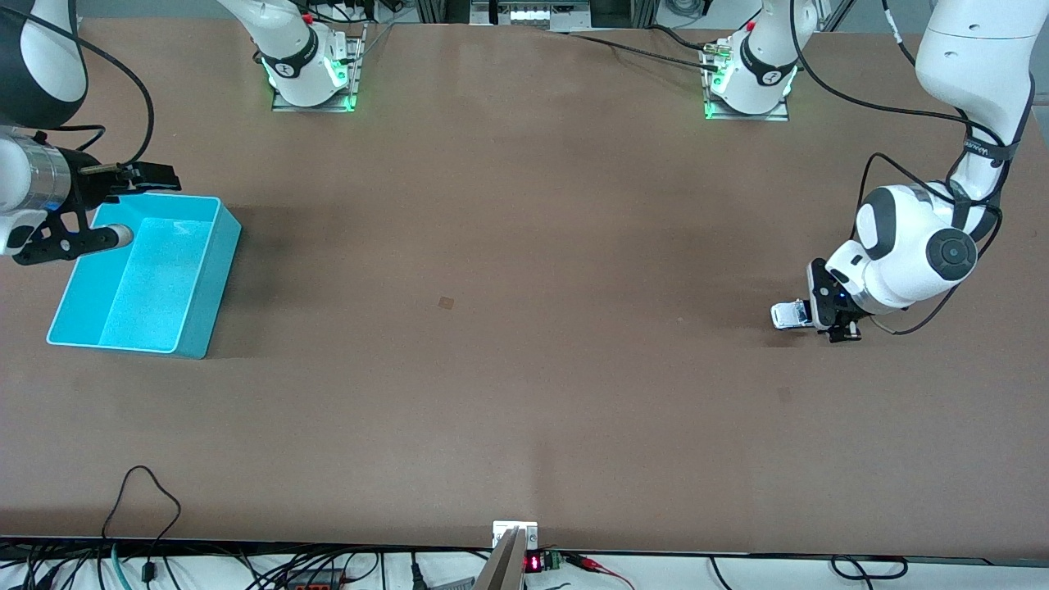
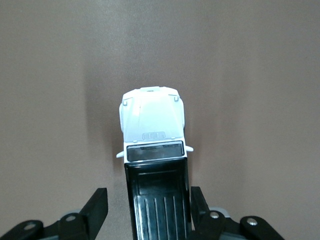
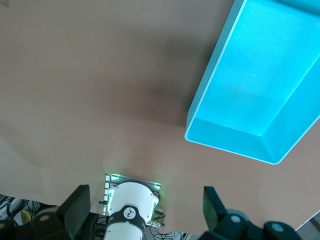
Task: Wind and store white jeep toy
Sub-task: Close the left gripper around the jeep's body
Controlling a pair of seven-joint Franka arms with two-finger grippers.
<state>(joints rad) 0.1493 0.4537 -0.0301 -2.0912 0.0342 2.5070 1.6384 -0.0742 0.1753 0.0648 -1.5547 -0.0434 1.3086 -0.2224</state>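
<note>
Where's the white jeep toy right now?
The white jeep toy sits on the table at the left arm's end, between the open fingers of the left gripper, well away from the cyan bin at the right arm's end.

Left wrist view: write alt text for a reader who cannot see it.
A small white jeep toy with a black roof sits on the brown table, its rear between the open fingers of the left gripper, one finger on each side.
</note>
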